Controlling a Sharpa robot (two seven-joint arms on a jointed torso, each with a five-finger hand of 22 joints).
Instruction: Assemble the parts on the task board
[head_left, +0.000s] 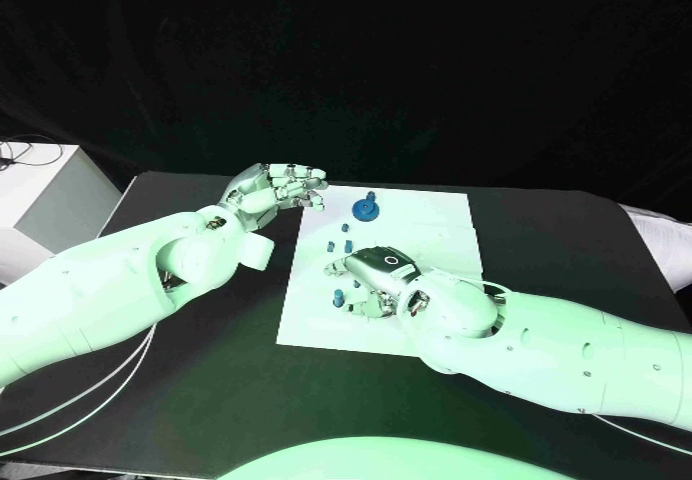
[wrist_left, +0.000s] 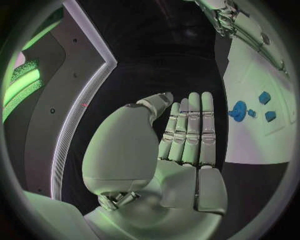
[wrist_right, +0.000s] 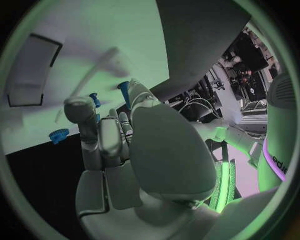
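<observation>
- Right now the right hand (head_left: 372, 278) is down over the middle of the task board (head_left: 433, 225), fingers curled toward the near-left part of the white plate where a few small blue parts lie
- One small blue part (head_left: 336, 296) sits just beside the fingertips of that hand; in the right wrist view a blue peg-like part (wrist_right: 124, 90) shows close against the fingers (wrist_right: 84, 112), but whether it is truly pinched or only touched I cannot tell
- A second blue peg (wrist_right: 94, 98) stands near it, and a toothed blue wheel (wrist_right: 59, 134) lies apart, toward the board's edge
- The left hand (head_left: 274, 189) hangs above the table at the board's far-left corner, fingers straight and side by side, palm bare, holding nothing; the left wrist view confirms the flat, empty hand (wrist_left: 187, 135)
- The larger blue gear (head_left: 366, 209) stands on the far part of the board, well apart from the right hand, with smaller blue parts (head_left: 343, 243) between it and that hand
- Likely step: picking up or seating a small peg. To do it well, I judge the fingers should close squarely on the peg's sides, keeping it upright
- Lift or press slowly; the neighbouring pegs are close enough to be knocked
- The left hand could steady the board's edge if it slides
</observation>
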